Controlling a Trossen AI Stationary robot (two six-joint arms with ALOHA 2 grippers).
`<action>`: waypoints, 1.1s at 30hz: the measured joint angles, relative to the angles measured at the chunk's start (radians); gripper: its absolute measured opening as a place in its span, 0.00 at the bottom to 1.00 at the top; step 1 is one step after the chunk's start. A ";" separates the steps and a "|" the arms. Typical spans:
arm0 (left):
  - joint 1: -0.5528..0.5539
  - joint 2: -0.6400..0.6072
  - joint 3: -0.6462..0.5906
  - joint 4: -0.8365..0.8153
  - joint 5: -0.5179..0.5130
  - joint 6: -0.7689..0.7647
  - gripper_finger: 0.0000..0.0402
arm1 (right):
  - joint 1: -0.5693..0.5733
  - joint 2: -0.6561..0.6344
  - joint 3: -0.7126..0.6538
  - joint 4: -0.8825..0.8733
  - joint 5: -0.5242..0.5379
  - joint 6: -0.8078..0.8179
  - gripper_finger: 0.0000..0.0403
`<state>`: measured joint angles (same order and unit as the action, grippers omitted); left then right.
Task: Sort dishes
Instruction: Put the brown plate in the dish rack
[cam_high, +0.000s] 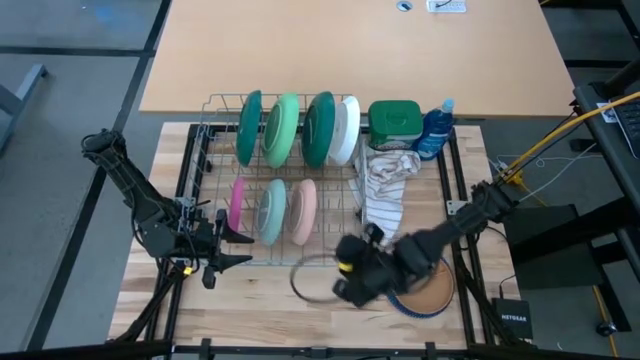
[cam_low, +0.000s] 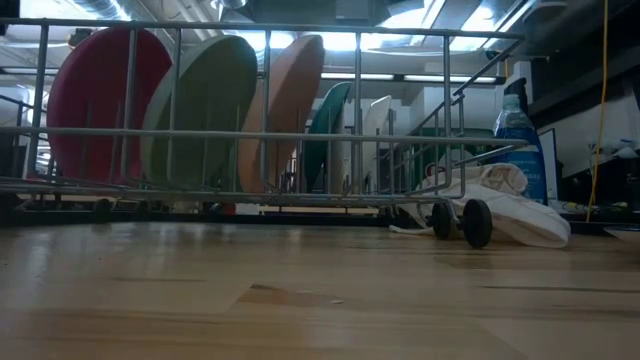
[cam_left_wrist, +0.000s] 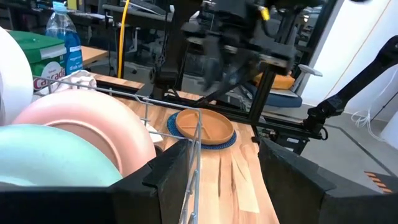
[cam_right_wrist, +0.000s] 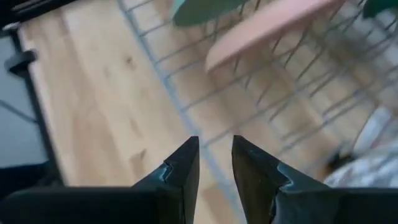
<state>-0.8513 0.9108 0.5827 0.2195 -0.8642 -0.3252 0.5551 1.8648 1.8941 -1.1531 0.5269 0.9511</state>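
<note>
- Rack (cam_high: 210, 150) of wire on the wooden table (cam_high: 150, 270), filling its left and middle.
- Left gripper (cam_high: 222, 248) at the rack's front left corner, fingers spread, holding nothing.
- Back row in the rack, on edge: dark green plate (cam_high: 249, 128), light green plate (cam_high: 283, 130), second dark green plate (cam_high: 320, 128), white plate (cam_high: 347, 130).
- Front row: magenta plate (cam_high: 236, 204), teal plate (cam_high: 270, 210), pink plate (cam_high: 303, 211).
- Right gripper (cam_high: 345, 285) above the rack's front right corner, fingers slightly apart, empty.
- Brown plate (cam_left_wrist: 204, 125) lying on a navy mat (cam_left_wrist: 214, 140) near the table's front right corner.
- Cloth (cam_high: 385, 185), tub (cam_high: 395, 120) and bottle (cam_high: 437, 128) toward the back right.
</note>
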 joint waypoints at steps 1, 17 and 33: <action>0.000 0.000 0.000 0.000 0.000 0.005 0.46 | 0.026 0.000 0.001 -0.020 0.000 0.041 0.24; 0.002 0.000 0.000 0.001 0.000 0.047 0.46 | 0.306 0.005 -0.168 -0.261 -0.332 0.765 0.24; 0.002 0.000 0.000 0.002 0.000 0.079 0.46 | 0.309 0.005 -0.453 -0.024 -0.437 0.836 0.24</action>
<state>-0.8490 0.9108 0.5827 0.2214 -0.8646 -0.2465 0.8638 1.8702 1.4409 -1.1768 0.0903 1.7867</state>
